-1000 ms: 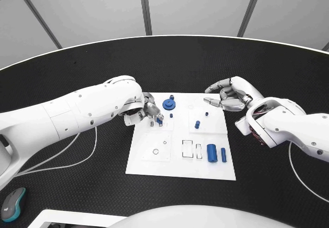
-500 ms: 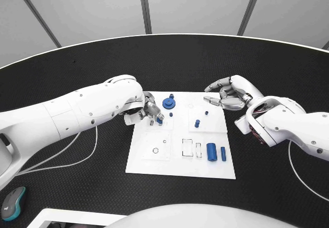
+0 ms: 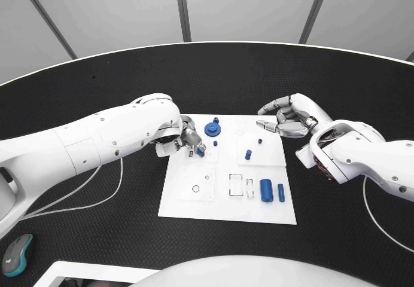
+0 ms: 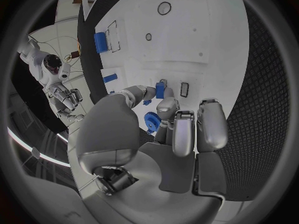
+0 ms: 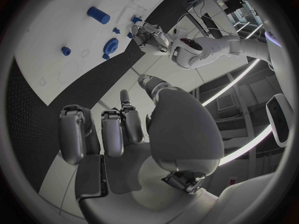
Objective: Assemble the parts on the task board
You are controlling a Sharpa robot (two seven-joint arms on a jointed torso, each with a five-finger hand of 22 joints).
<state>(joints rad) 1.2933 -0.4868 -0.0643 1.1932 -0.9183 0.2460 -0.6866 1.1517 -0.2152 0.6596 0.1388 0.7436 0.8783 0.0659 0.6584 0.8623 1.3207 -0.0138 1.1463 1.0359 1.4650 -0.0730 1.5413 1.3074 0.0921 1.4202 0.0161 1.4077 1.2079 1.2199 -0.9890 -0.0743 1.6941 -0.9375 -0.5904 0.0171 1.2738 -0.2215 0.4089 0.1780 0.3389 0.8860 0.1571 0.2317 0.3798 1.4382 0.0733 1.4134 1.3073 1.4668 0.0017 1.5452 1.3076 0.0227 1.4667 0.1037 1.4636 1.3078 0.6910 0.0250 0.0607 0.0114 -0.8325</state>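
The white task board (image 3: 226, 203) lies mid-table. My left hand (image 3: 189, 141) hovers over its far left part and pinches a small blue piece (image 3: 200, 151) between thumb and a finger; the left wrist view shows that piece (image 4: 160, 90) just above the board beside a small slot. A blue gear (image 3: 213, 130) stands right behind it. Further right are a small blue peg (image 3: 248, 155), a thick blue cylinder (image 3: 267, 191) and a thinner one (image 3: 280, 192). My right hand (image 3: 290, 119) hangs by the board's far right corner, fingers loosely curved and apart, holding nothing.
White cables (image 3: 95, 200) trail on the black table left of the board. A computer mouse (image 3: 15, 256) lies at the near left edge, with a white tray corner (image 3: 82, 274) beside it. The table's curved far rim (image 3: 207, 45) is well behind both hands.
My right hand has stayed in place by the board's far right corner. The left hand has stayed almost still with the blue piece.
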